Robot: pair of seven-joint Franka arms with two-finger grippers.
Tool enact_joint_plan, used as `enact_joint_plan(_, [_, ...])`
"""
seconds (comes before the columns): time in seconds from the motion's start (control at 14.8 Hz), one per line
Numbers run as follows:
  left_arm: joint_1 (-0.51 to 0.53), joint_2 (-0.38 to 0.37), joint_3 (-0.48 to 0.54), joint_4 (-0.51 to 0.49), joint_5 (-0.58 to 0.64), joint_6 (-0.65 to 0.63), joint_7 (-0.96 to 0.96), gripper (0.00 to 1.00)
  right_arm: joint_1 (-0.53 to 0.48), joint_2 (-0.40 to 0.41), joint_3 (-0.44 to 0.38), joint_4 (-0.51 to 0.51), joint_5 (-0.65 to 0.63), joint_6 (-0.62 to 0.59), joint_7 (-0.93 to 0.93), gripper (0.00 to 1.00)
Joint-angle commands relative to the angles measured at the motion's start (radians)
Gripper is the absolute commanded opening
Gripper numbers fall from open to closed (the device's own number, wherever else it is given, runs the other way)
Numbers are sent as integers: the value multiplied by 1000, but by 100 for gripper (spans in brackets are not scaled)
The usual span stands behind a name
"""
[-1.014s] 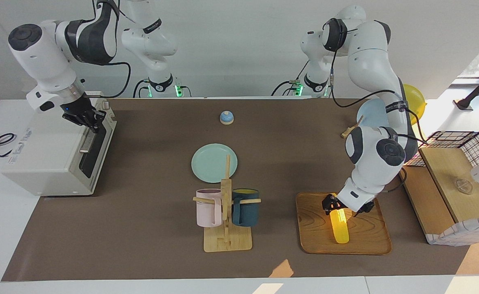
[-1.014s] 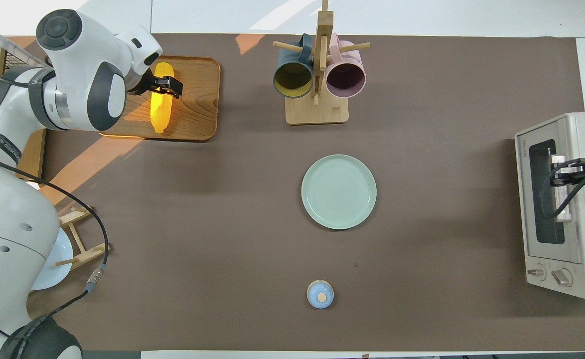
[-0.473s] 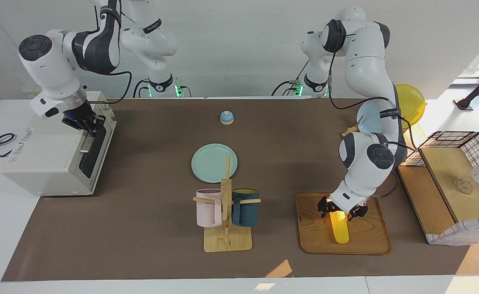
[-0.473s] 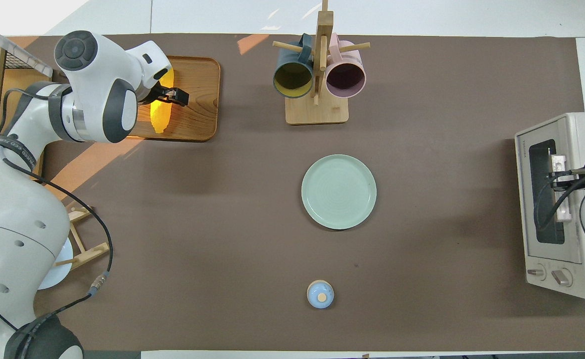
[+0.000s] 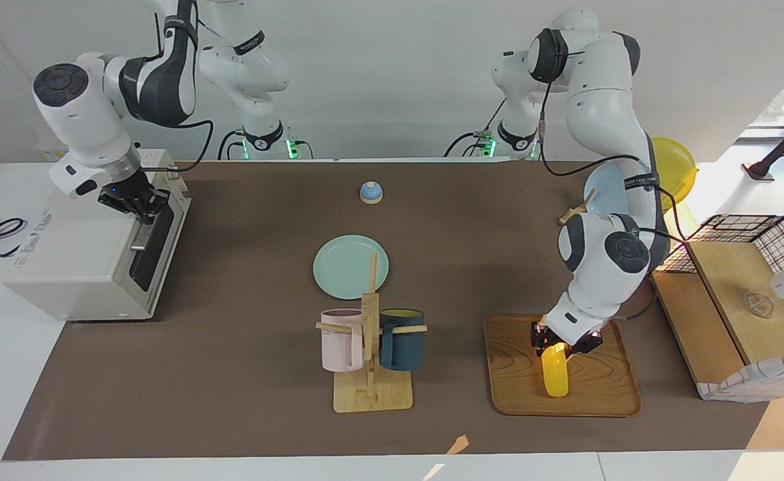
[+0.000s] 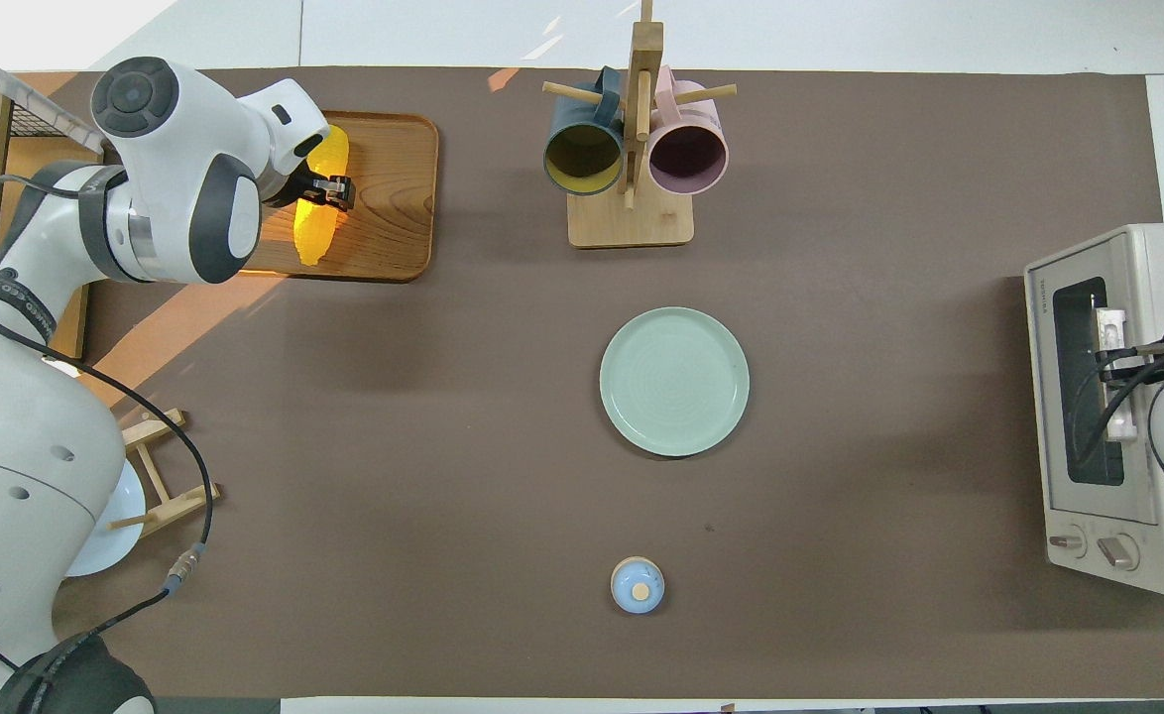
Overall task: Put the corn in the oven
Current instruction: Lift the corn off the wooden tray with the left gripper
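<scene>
Brown matting covers the tabletop, and at the left arm's end of it the wooden tray carries the corn. A second ago the left end effector stood spread over the cob's upper end; now it is closing on that end, and the cob lies below it on the tray, seemingly not yet lifted. In the overhead view the black fingers are closing across the yellow body near its middle, with the rest of the cob trailing out beneath the wrist. So the grasp is still being made, and the carry across to the oven is what comes next.

At the right arm's end, the right end effector is clenched at the top edge of the oven's door, on or just by the handle; it has drifted slightly downward over the last second. The door still looks shut, which I judge must change before the corn can go in.
</scene>
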Motion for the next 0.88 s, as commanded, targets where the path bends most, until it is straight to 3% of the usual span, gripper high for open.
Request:
enact_joint_plan(0.0, [-10,-31,2,10,-4,-63,8,0,-21,-7,12,-39,-8,23,-36,0])
enact_joint_plan(0.34, [-21,-224,1,-1,-105,-319,-70,0,62,36,16,-126,3,180,43,0])
enact_joint_plan(0.54, [-77,-290,1,-4,-149,-409,-157,0,66,84,18,-128,35,230,57,0])
enact_joint_plan(0.81, [-203,-350,1,-113,-163,-370,-323,0,131,124,19,-169,89,357,89,0])
